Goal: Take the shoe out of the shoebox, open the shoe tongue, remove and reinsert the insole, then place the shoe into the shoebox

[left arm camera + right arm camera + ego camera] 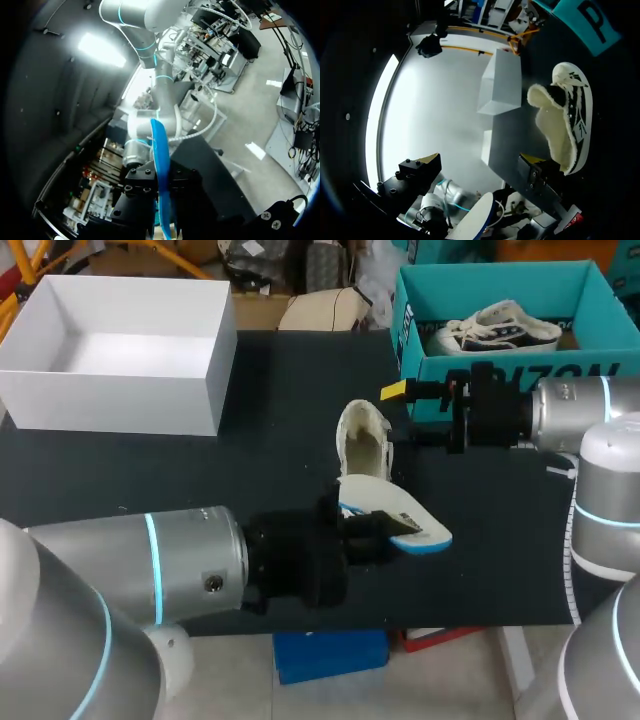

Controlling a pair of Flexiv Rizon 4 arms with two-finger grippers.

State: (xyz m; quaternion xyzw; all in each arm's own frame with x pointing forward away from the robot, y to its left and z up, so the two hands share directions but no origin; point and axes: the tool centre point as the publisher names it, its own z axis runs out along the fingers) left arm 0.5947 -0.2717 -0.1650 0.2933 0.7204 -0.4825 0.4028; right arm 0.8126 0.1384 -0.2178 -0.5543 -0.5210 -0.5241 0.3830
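Left gripper [395,527] is clamped on the insole [428,537], just beside the shoe [362,445] on the table [200,470]. Right gripper [398,415] is spread wide beside the shoe, with the teal shoebox [500,365] close behind. The left wrist view shows the insole [160,165] edge-on.

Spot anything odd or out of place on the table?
Only the insole: it is out of the shoe, clamped in the left gripper. A second shoe sits in the teal shoebox. Nothing spilled or damaged.
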